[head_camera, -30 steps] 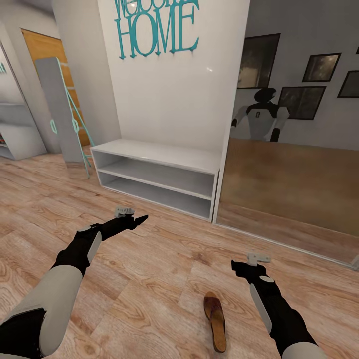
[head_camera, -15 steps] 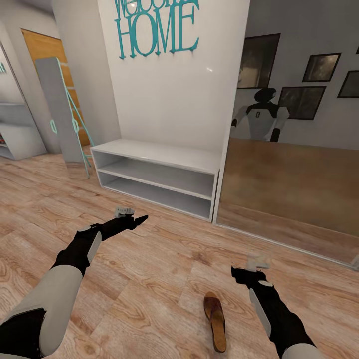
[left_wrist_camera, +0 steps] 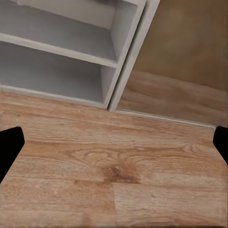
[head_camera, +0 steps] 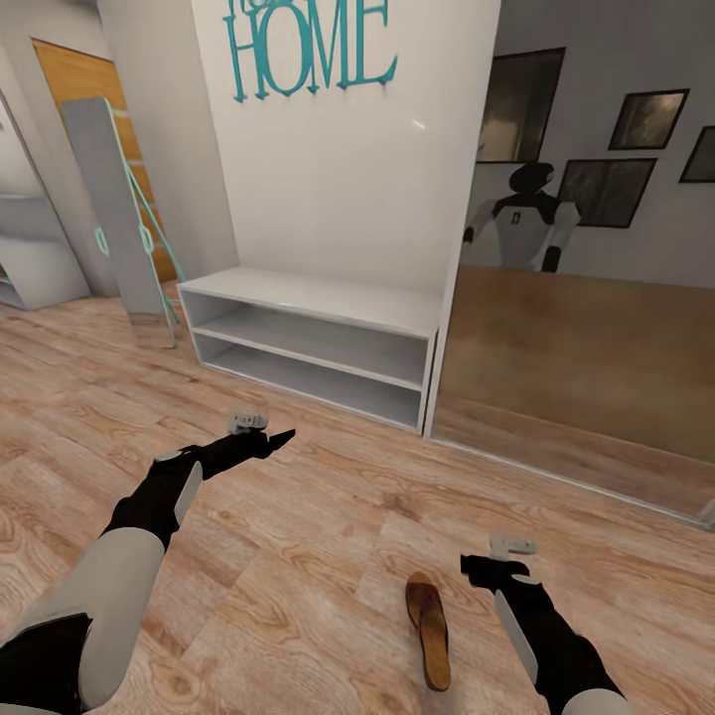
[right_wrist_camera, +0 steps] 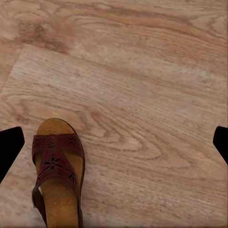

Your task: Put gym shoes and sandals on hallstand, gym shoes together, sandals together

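Note:
One brown sandal (head_camera: 428,629) with a tan footbed lies on the corridor floor (head_camera: 328,526), close in front of me. Its strap and toe end show in the right wrist view (right_wrist_camera: 54,166). My right gripper (head_camera: 469,566) hangs open just right of the sandal, apart from it, with its dark fingertips (right_wrist_camera: 9,147) spread wide. My left gripper (head_camera: 283,437) is open and empty over bare planks, short of a low white rack; its fingertips (left_wrist_camera: 10,145) stand far apart. The gym shoes are out of view. The low white rack ahead looks like the hallstand.
A plain low white two-tier rack (head_camera: 318,343) stands against a white wall with teal HOME lettering; its end (left_wrist_camera: 111,61) shows in the left wrist view. A large mirror (head_camera: 586,298) to its right reflects me. A grey board (head_camera: 114,214) leans at the left.
The head view has tilted, so the room sits higher in the picture. My right gripper has dropped lower and nearer to me, closer to the sandal's level. The left arm has kept still.

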Available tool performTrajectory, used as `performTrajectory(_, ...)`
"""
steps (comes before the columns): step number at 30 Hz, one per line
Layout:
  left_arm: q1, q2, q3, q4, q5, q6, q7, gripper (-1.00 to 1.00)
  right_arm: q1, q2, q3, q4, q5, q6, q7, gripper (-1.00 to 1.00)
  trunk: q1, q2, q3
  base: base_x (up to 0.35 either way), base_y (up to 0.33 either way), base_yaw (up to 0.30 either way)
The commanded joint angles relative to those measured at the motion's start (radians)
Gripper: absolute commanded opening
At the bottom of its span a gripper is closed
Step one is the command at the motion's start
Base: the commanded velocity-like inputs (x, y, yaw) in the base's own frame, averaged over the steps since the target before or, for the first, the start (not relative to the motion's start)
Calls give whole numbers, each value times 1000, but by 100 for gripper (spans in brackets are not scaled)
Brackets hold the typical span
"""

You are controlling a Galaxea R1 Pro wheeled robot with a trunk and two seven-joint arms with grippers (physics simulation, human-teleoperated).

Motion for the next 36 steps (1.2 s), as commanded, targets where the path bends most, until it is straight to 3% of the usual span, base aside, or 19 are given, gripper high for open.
performTrajectory(1, -1, -1, 6, -1, -7, 8, -8, 100, 0, 0, 2, -1, -9, 5, -7, 100, 0, -1, -6, 0, 0, 0)
performTrajectory(16, -1, -3, 6, -1, -7, 6, -6, 100, 0, 2, 3, 75, -8, 3, -5, 100, 7, -4, -87, 0, 0, 59)
performTrajectory(24, -1, -19, 6, -1, -8, 6, -6, 100, 0, 2, 3, 86, -8, 3, -5, 100, 10, -6, -129, 0, 0, 173)
performTrajectory(36, -1, -19, 6, -1, -8, 6, -6, 100, 0, 2, 4, 87, -12, 3, -5, 100, 10, -6, -135, 0, 0, 100)
